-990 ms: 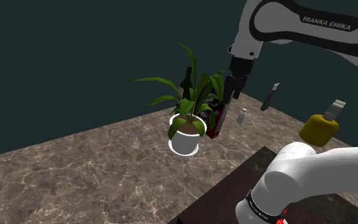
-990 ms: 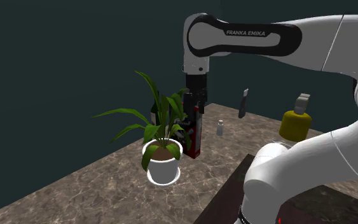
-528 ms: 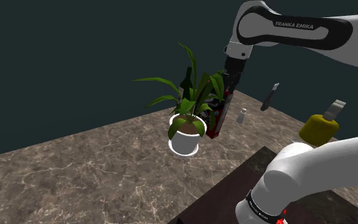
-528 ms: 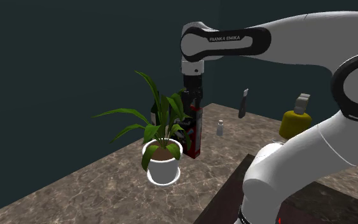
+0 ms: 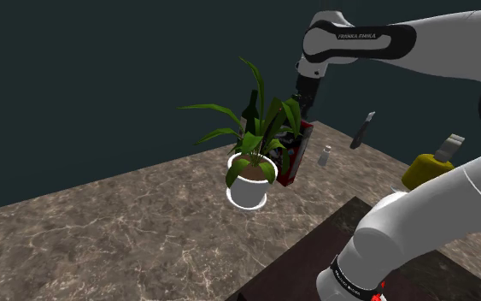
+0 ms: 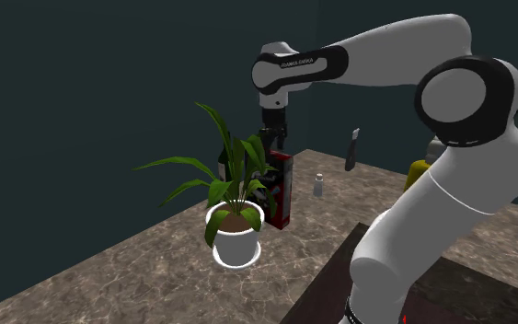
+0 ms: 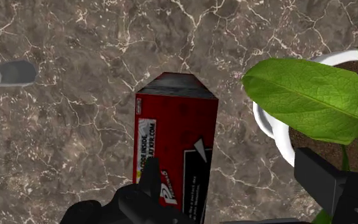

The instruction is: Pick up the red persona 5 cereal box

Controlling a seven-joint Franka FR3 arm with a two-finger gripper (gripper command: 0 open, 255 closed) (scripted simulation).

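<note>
The gripper [image 7: 234,191] is spread wide in the wrist view. One finger [image 7: 149,184] lies across the printed face of the red box [image 7: 174,143], and the other stands well off to the side, over the rim of the white pot [image 7: 284,143]. The box is therefore under one finger rather than centred in the gap, and nothing is clasped. Whether that finger touches the box cannot be told. The near end of the box is hidden behind the hand. From the shoulder view the gripper [image 5: 302,118] hangs at the top of the box [image 5: 293,156], its black fingers hard to separate from the dark wall. The box stands on the marble counter [image 5: 127,231], just beside the pot [image 5: 249,190], with leaves covering part of its face. The second exterior view shows the gripper [image 6: 275,147] right above the box [image 6: 282,191], next to the pot [image 6: 235,244]. A small shaker [image 7: 9,73] is cut off by the wrist picture's edge. A yellow bottle [image 6: 420,171] is mostly hidden behind the arm.
</note>
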